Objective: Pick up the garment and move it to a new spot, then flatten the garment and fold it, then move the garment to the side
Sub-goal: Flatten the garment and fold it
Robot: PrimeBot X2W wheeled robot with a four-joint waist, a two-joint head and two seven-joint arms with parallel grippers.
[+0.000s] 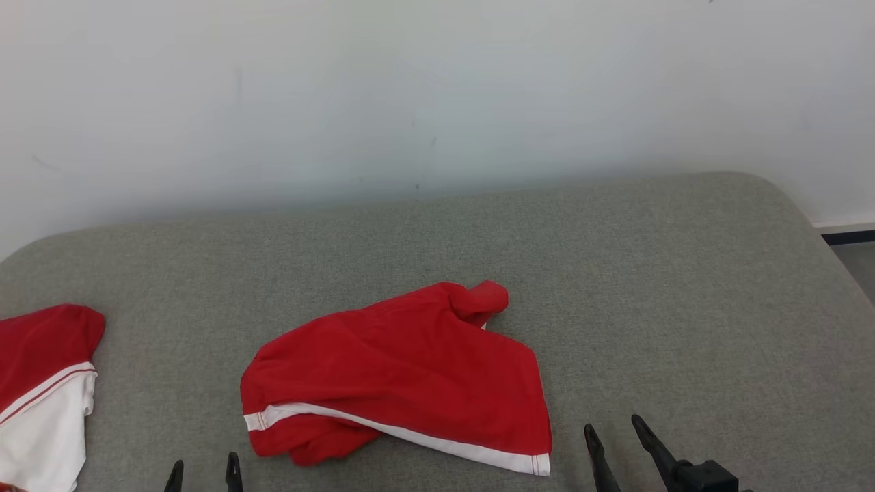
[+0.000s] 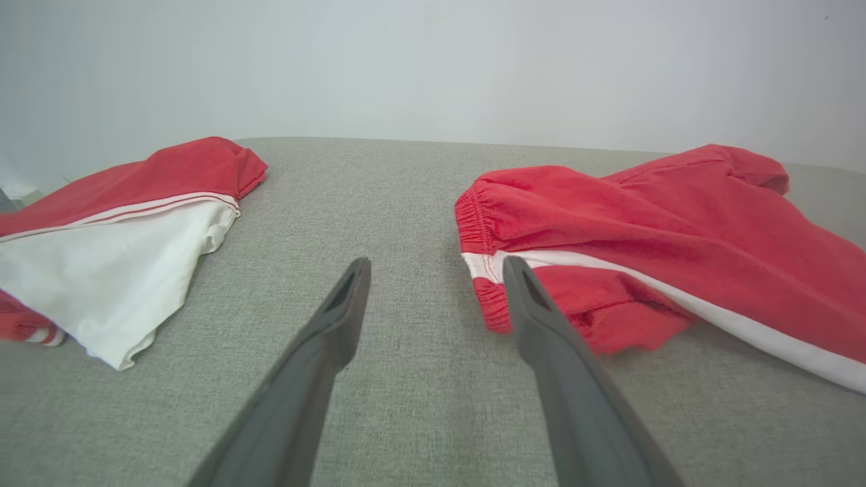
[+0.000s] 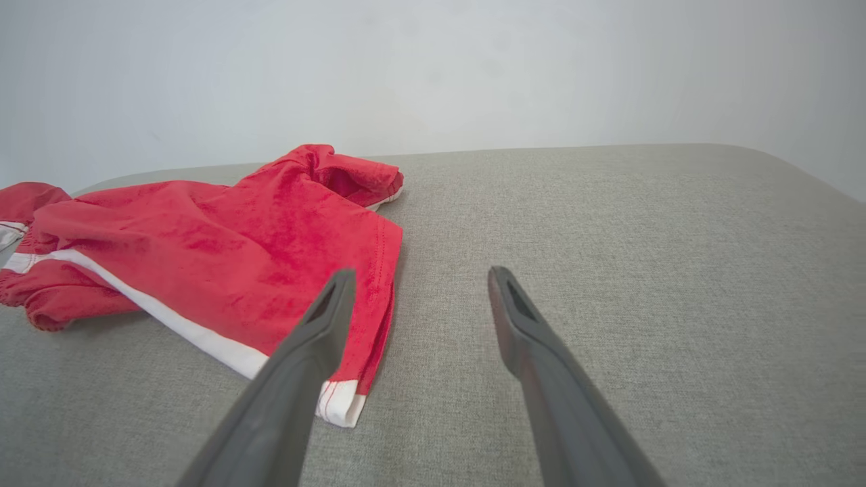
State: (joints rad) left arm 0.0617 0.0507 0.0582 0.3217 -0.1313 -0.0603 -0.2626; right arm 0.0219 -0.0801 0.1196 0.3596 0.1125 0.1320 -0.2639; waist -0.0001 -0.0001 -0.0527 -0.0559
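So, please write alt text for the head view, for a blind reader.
A crumpled red garment with a white stripe lies on a grey padded surface; another red-and-white garment lies at the left edge. The left gripper and right gripper stand open below.

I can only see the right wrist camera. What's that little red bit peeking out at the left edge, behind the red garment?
Observer: A second garment, red above and white below, lying apart from the red garment on the grey padded surface.
Operator: Where's my other gripper?
Observer: The left gripper is open and empty, near the red garment's elastic waistband.
Operator: Is my finger touching the cloth?
Observer: In the head view, bare surface shows between the right gripper and the hem corner.
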